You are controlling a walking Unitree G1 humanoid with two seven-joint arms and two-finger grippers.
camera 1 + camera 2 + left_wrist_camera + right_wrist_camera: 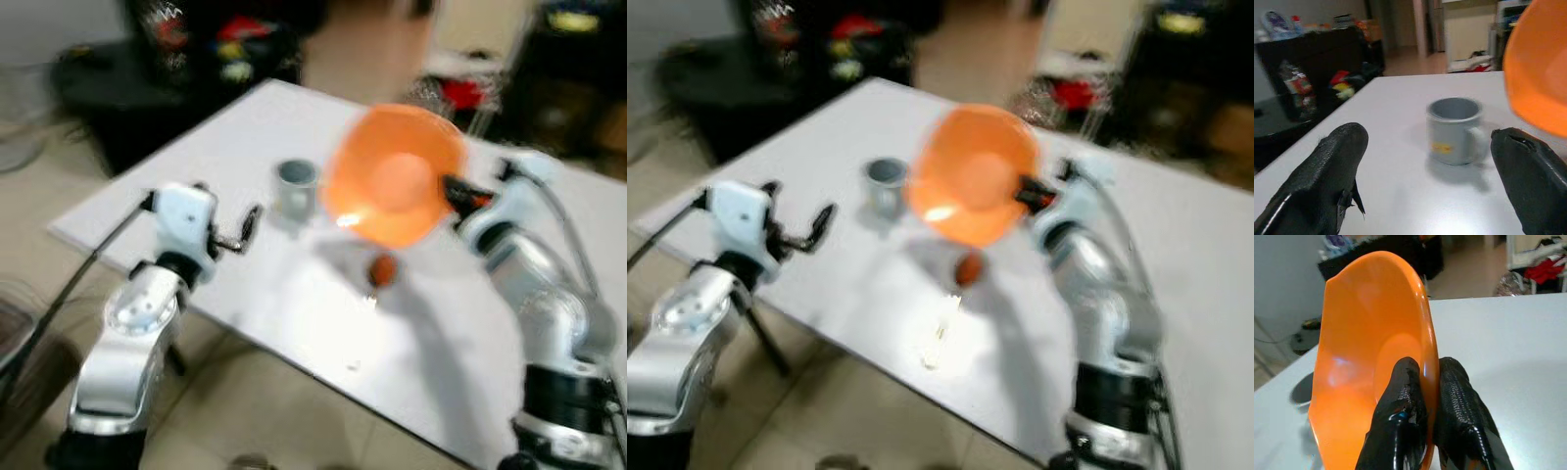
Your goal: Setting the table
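Right wrist view has the plainest look at the grip: the right gripper point(1424, 382) has its two black fingers point(1400, 406) pinched tight on the rim of an orange bowl point(1366, 347), one finger inside the bowl and the other behind it. From where the head cameras look, the bowl hangs in the air above the middle of the white table point(294, 323), tipped up nearly on edge so its hollow faces the robot, and its shadow falls on the tabletop below. The right arm reaches in from the right side, with the gripper at the bowl's right edge.

A grey mug point(297, 186) stands upright on the table just left of the bowl, its open mouth up and a small yellow mark on its side. It is apart from the bowl. A small orange thing point(382, 267) lies on the table beneath the bowl, nearer the robot; it is too blurred to say what it is.

The left gripper point(1430, 161) hovers over the near left part of the table, fingers spread wide with nothing between them, and the mug sits farther along beyond the gap. The bowl's edge shows at the far right of that gap.

Beyond the far side of the table there is dark furniture with coloured clutter on it, all blurred
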